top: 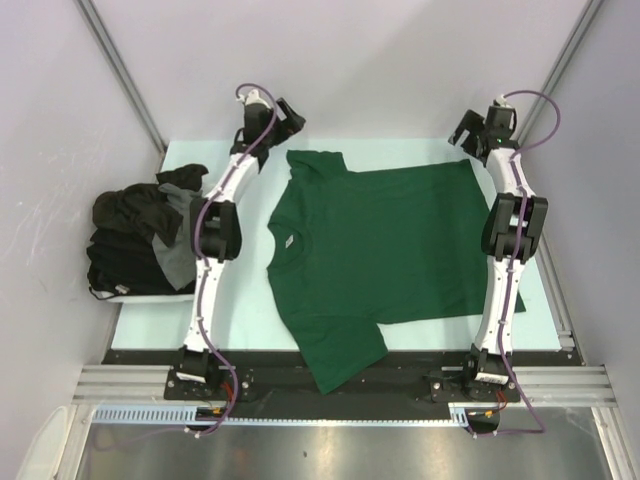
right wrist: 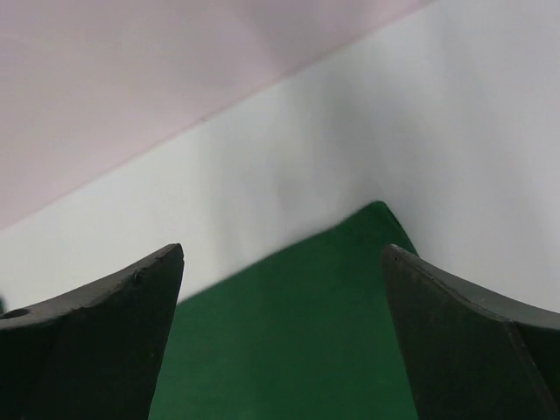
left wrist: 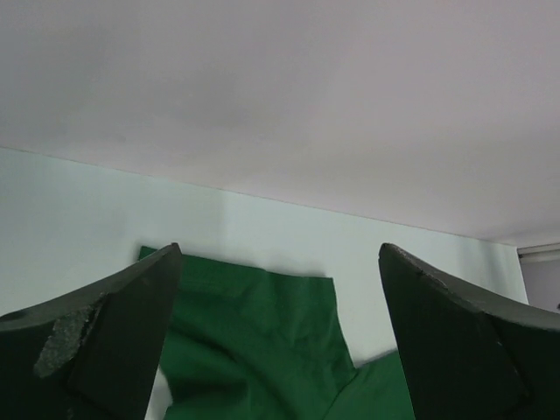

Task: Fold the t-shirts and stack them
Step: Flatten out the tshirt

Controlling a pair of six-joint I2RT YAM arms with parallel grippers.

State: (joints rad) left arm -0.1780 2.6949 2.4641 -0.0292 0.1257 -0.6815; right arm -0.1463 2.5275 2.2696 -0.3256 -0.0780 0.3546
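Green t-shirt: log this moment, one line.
green t-shirt: spread out | left gripper: open, at sleeve | right gripper: open, at hem corner | dark t-shirts: piled left

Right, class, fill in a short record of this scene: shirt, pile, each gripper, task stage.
green t-shirt: spread flat on table, unfolded, one sleeve over near edge
dark pile: black and grey shirts heaped at left
left gripper: open, at far sleeve
right gripper: open, at far hem corner
stage: folding not begun
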